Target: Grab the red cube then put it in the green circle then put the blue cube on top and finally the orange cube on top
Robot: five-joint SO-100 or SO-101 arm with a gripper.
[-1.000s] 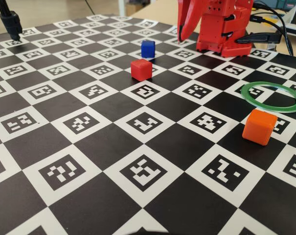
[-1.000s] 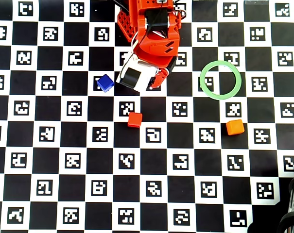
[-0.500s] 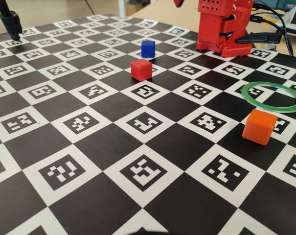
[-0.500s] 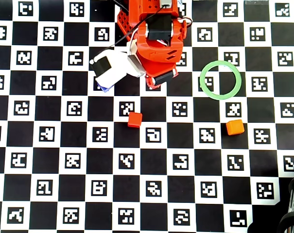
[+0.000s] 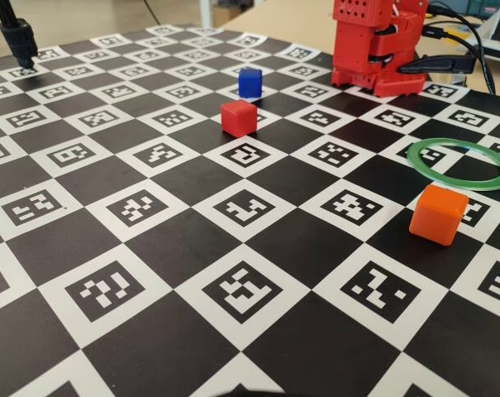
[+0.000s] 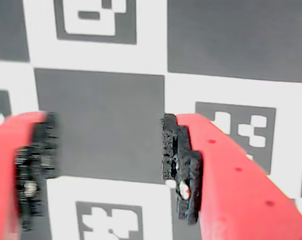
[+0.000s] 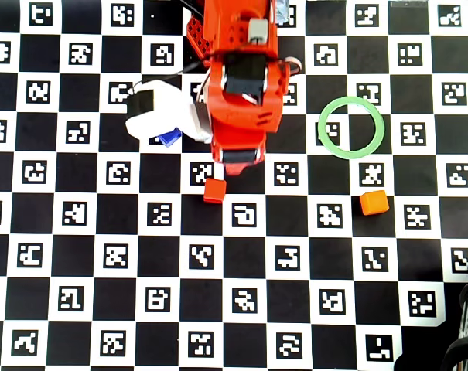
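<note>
The red cube (image 5: 239, 117) sits on the checkered board, and in the overhead view the red cube (image 7: 214, 190) lies just below the arm's front end (image 7: 237, 154). Behind it stands the blue cube (image 5: 250, 83); from above, the blue cube (image 7: 169, 137) is half hidden under the white wrist camera (image 7: 152, 111). The green circle (image 5: 415, 159) (image 7: 321, 130) lies flat and empty on the right, with the orange cube (image 5: 438, 213) (image 7: 374, 202) beside it. In the wrist view my gripper (image 6: 106, 135) is open over bare board squares, with no cube between its fingers.
The arm's red base (image 5: 373, 50) stands at the far edge with cables (image 5: 469, 37) beside it. A black stand (image 5: 18, 37) rises at the far left corner. The marker board (image 5: 250, 273) stretches wide towards the camera.
The arm has risen and stretched forward over the board towards the red cube. Its fingers have left the fixed view at the top. The cubes and ring have not moved.
</note>
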